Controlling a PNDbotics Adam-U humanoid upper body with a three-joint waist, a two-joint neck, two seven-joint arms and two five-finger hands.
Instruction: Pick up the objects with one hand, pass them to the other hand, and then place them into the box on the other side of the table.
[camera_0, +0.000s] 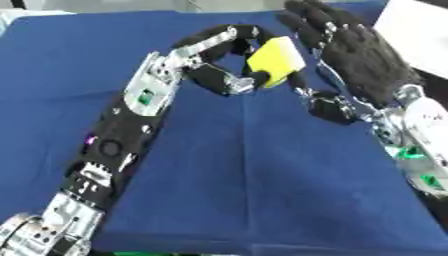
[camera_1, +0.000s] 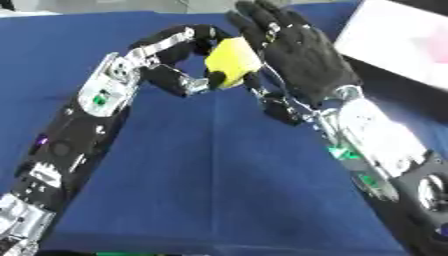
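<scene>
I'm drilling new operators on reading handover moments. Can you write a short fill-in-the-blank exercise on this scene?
1. The block pinched by the left hand is ____ in colour.
2. The right hand beside the block has its fingers ____, not curled.
3. The cloth covering the table is ____.
4. The white box sits at the table's far ____ corner.

Missing words: yellow; straight; blue; right

Bright even overhead light, soft blur throughout, white box (camera_1: 398, 42) at upper right washed out by glare, faint shadows on blue table (camera_0: 262, 185), silver arm joints glinting
</scene>
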